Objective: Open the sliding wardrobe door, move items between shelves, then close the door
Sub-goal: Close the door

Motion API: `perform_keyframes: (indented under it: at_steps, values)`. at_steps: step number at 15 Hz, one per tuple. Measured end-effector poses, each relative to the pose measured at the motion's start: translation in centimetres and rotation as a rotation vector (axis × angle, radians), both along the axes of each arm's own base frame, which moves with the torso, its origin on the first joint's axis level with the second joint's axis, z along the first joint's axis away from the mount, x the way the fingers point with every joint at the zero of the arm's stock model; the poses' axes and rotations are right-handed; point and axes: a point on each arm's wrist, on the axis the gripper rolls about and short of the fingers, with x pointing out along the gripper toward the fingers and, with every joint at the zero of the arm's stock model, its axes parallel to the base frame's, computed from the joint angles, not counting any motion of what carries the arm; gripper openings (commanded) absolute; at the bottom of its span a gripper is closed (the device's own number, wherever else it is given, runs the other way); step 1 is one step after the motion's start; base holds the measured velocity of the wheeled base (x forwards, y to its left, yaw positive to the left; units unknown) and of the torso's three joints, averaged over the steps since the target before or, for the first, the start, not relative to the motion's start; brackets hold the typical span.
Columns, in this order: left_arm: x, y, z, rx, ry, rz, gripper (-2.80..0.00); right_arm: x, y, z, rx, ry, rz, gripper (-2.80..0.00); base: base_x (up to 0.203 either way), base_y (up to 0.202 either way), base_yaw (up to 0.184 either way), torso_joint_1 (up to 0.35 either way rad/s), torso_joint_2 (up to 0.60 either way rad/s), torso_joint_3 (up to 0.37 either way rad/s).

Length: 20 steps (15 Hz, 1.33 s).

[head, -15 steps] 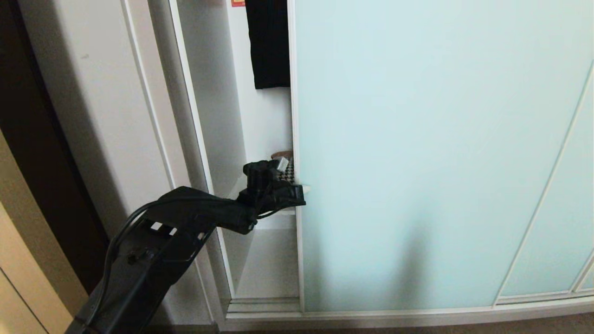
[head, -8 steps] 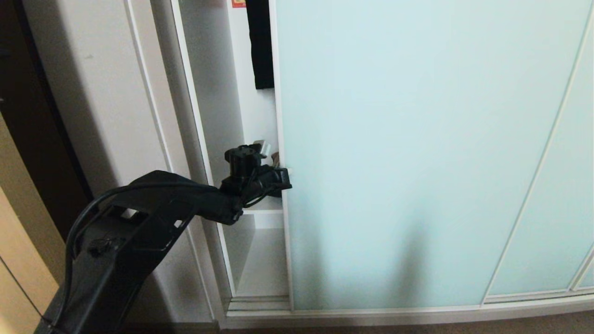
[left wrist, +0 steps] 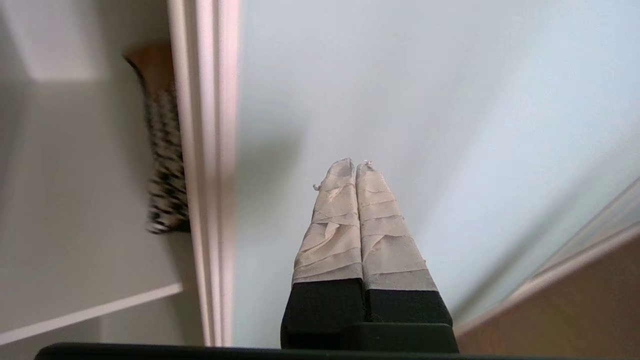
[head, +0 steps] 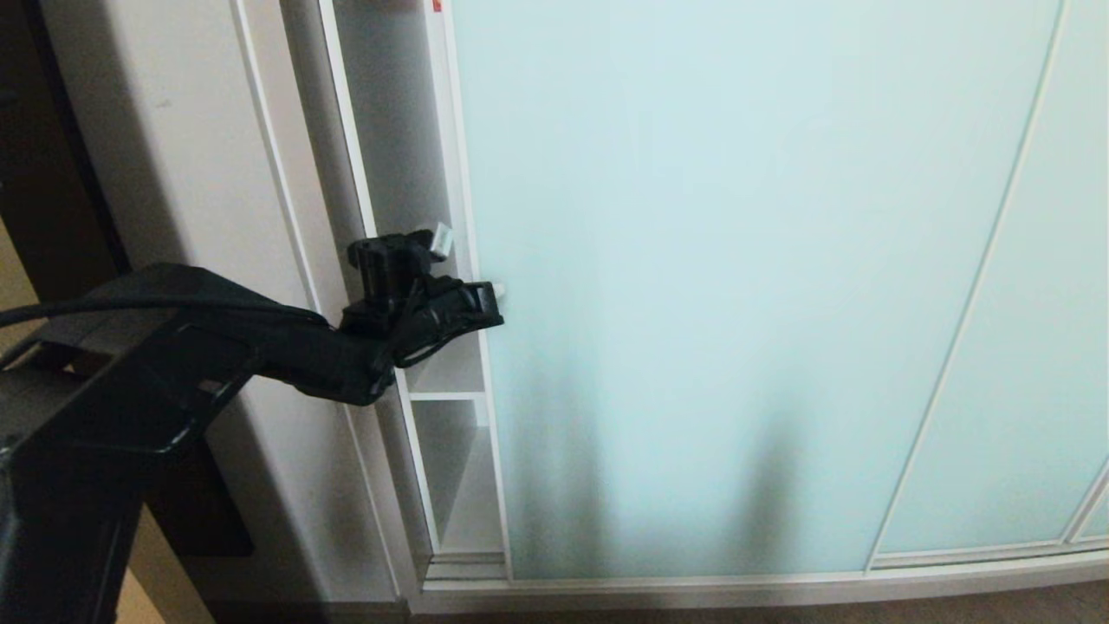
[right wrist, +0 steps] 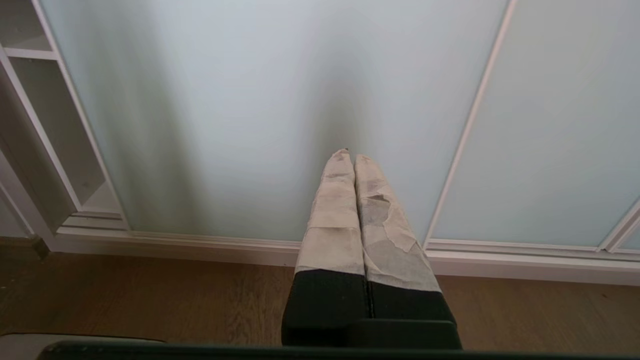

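Note:
The sliding wardrobe door point(head: 736, 260), frosted pale aqua glass, covers nearly the whole opening; only a narrow gap stays at its left edge. My left gripper point(head: 496, 293) is shut, its taped fingertips against the glass just inside the door's left frame. The left wrist view shows the same gripper point(left wrist: 356, 165) on the door point(left wrist: 400, 100), and past the frame a houndstooth item point(left wrist: 165, 165) lies on a white shelf point(left wrist: 75, 225). In the head view a shelf edge point(head: 446, 396) shows in the gap. My right gripper point(right wrist: 350, 155) is shut and empty, low before the door point(right wrist: 250, 100).
The off-white wardrobe side post point(head: 173, 173) stands left of the gap, with a dark strip beyond it. The door's bottom track point(head: 693, 589) runs along the wooden floor point(right wrist: 150, 300). A second glass panel point(head: 1066, 303) lies to the right.
The door has slid left and the gap has narrowed, hiding the hanging black garment and the houndstooth item from the head view. My left gripper moved left and up with the door's edge.

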Motion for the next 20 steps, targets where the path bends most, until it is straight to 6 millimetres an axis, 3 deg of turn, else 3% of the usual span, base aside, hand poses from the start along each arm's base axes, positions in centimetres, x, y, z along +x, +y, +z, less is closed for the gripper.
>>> perform_keyframes:
  at_steps: [3, 6, 8, 12, 14, 17, 20]
  values:
    - [-3.0, 0.3, 2.4, 0.006, -0.065, -0.015, -2.80, 0.0, 0.0, 0.0, 0.000, 0.000, 0.000, -2.80, 0.000, 0.000, 0.000, 0.000, 0.00, 0.000]
    - [-6.5, -1.2, 5.1, 0.011, -0.164, -0.086, -2.80, 0.0, 0.0, 0.0, 0.000, 0.000, 0.000, -2.80, 0.000, 0.000, 0.000, 0.000, 0.00, 0.000]
    - [-7.4, -2.2, 7.0, -0.004, -0.198, -0.117, -2.80, 0.0, 0.0, 0.0, 0.000, 0.000, 0.000, -2.80, 0.000, 0.000, 0.000, 0.000, 0.00, 0.000]
    - [-5.3, -2.8, 8.3, -0.009, -0.162, 0.011, -2.80, 0.0, 0.0, 0.0, 0.000, 0.000, 0.000, -2.80, 0.000, 0.000, 0.000, 0.000, 0.00, 0.000]
    - [-3.6, -2.4, 7.9, -0.008, -0.151, 0.145, -2.80, 0.0, 0.0, 0.0, 0.000, 0.000, 0.000, -2.80, 0.000, 0.000, 0.000, 0.000, 0.00, 0.000]
    - [-2.4, -2.2, 6.9, -0.001, -0.131, 0.177, -2.80, 0.0, 0.0, 0.0, 0.000, 0.000, 0.000, -2.80, 0.000, 0.000, 0.000, 0.000, 0.00, 0.000]
    - [-1.3, -0.9, 6.3, 0.004, -0.122, 0.232, -2.80, 0.0, 0.0, 0.0, 0.000, 0.000, 0.000, -2.80, 0.000, 0.000, 0.000, 0.000, 0.00, 0.000]
